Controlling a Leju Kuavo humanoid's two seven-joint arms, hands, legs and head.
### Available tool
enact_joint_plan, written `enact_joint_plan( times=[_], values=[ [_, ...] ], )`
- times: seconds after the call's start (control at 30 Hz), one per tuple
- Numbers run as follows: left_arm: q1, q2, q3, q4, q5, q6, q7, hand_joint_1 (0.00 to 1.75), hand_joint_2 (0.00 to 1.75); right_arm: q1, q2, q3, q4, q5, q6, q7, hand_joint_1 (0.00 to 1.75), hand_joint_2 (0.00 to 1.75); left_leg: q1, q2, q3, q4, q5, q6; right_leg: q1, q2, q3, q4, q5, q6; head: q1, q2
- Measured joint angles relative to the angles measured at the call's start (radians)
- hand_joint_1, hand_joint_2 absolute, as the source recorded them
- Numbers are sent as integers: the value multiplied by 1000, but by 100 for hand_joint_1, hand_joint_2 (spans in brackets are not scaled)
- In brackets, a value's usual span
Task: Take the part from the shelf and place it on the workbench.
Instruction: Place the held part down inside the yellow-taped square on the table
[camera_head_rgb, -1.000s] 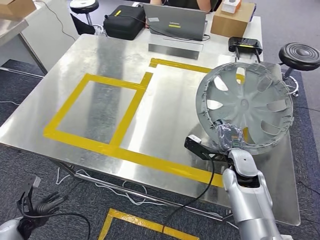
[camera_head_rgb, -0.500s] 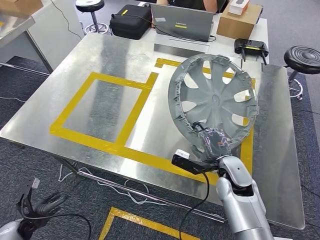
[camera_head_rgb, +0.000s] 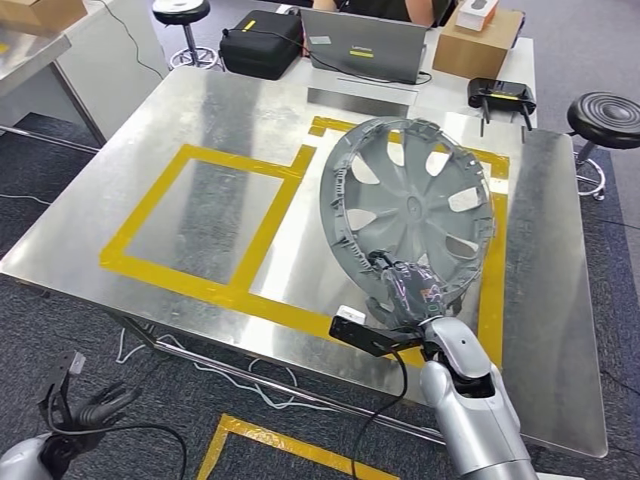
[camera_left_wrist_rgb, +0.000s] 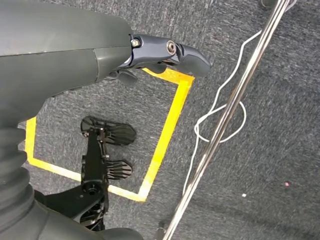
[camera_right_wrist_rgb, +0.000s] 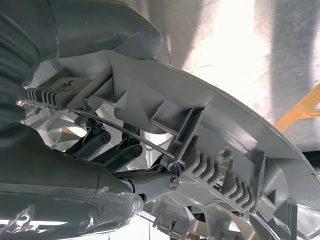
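Since a second ago the hubcap (camera_head_rgb: 411, 213) has swung left across the workbench (camera_head_rgb: 226, 110), from over its right edge to above the right-hand yellow tape frame (camera_head_rgb: 494, 270). It is tilted, inner ribbed side toward the camera, held at its lower rim by the right hand (camera_head_rgb: 411, 290), whose fingers (camera_right_wrist_rgb: 124, 152) curl through the openings behind the rim. The left hand (camera_head_rgb: 94, 408) hangs low over the carpet (camera_head_rgb: 45, 310), fingers apart and holding nothing. A laptop (camera_head_rgb: 367, 45) stands at the far edge.
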Motion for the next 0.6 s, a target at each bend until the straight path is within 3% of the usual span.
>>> enact_joint_plan(
  times=[0.03,0.07,0.2,0.43,0.5,0.57,0.6],
  values=[
    [0,0,0,0,3,2,0,0,175,0,0,0,0,0,0,1,42,175,0,0,0,0,0,0,0,0,0,0,0,0,0,0],
    [0,0,-1,0,5,4,0,0,175,-1,0,0,0,0,0,2,17,175,0,0,0,0,0,0,0,0,0,0,0,0,0,0],
    [1,0,-11,0,8,10,0,0,0,-6,0,0,-2,1,0,3,0,175,0,0,1,0,0,0,0,0,0,0,0,0,0,0],
    [2,2,-15,0,20,26,20,0,0,-11,0,5,-6,0,1,5,0,175,-6,0,1,2,-3,11,-8,2,2,-2,2,10,0,0],
    [2,2,-15,0,20,35,29,0,0,-10,0,8,-16,-20,4,-7,0,87,-7,3,4,-2,4,18,-11,7,2,-4,6,18,-1,0],
    [1,1,-15,0,20,38,34,0,0,-5,0,10,-33,-66,14,-34,0,0,-3,11,10,-16,14,25,-9,-16,-8,16,-15,26,2,0],
    [2,1,-15,0,20,38,35,0,0,-2,0,12,-43,-91,20,-48,0,0,-1,17,13,-22,18,28,-7,-36,-22,51,-43,30,5,0]
  ],
)
